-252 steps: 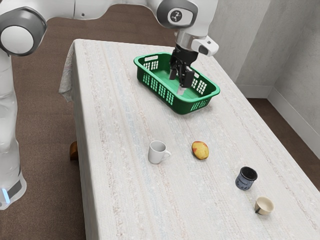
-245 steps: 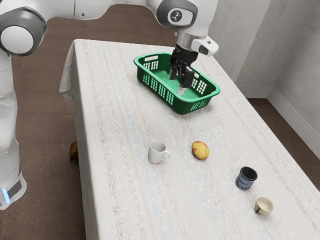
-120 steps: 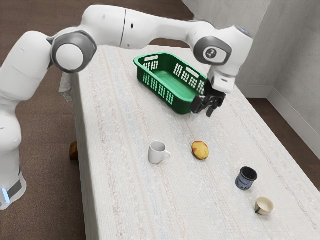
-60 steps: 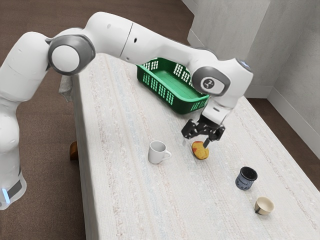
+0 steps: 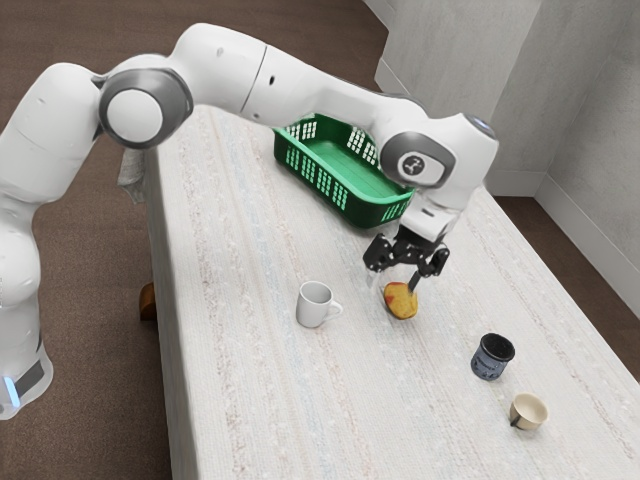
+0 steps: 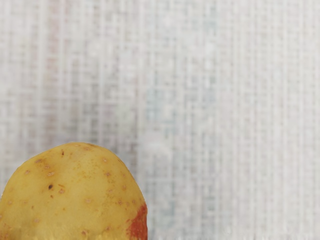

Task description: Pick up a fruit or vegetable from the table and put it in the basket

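Fingers (image 5: 413, 284) stand wide apart on the hand (image 5: 393, 288), low at the yellow-and-red fruit (image 5: 401, 303), contact unclear.

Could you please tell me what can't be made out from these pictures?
- Part of the basket: hidden behind the arm in the exterior view.
- The table's near end: cut off by the exterior view's lower edge.
- The rest of the yellow-red fruit: cut off by the wrist view's lower edge.
- The dark blue mug's pattern: too small in the exterior view.
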